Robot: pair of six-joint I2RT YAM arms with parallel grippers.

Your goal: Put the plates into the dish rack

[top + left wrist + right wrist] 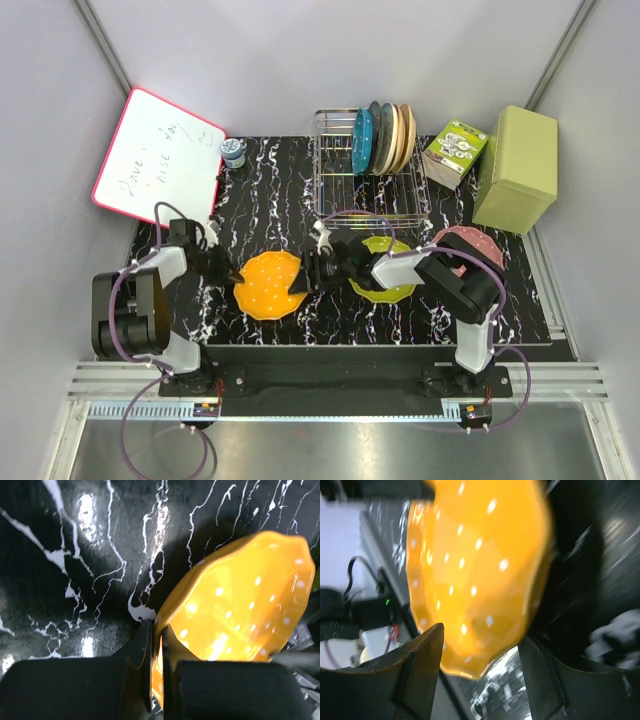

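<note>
The orange plate (268, 285) is held tilted over the black marble table, front left of centre. My left gripper (224, 270) is shut on its left rim; in the left wrist view the jaws (156, 627) pinch the orange plate's (240, 605) edge. My right gripper (311, 272) is open at the plate's right edge; in the right wrist view the orange plate (475, 565) reaches between the spread fingertips (481, 640). The yellow-green plate (385, 268) and pink plate (470, 248) lie partly under my right arm. The blue plate (361, 140) stands in the dish rack (345, 190).
Dark teal, beige and tan plates (392, 136) stand beside the blue one in the rack. An olive-green box (517, 168) and a green patterned packet (455, 152) are at the back right. A pink-framed whiteboard (160, 165) and a small tin (233, 152) are at the back left.
</note>
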